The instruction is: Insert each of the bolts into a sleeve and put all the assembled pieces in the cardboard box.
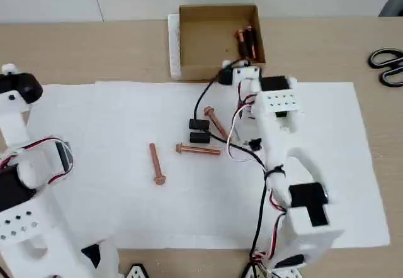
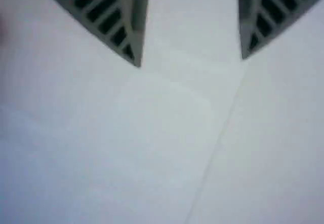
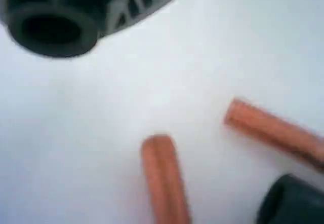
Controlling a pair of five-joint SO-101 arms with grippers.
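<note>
White sheet [image 1: 327, 165] on table [image 1: 63, 51]: 3 bolts [image 1: 198, 149] loose mid-sheet, 2 sleeves [image 1: 199, 124] beside; done pcs [image 1: 247, 39] in box [image 1: 217, 7]. Left gripper [image 2: 190, 62] gapes, empty. Right gripper [image 1: 234, 75] clamps a sleeve [image 3: 50, 29] over the sheet. Risk: off-centre grip, so sleeve tilts or slips and bolt won't seat.

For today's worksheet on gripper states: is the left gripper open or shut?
Open. The left gripper shows its fingers well apart, with bare white paper between them.
</note>
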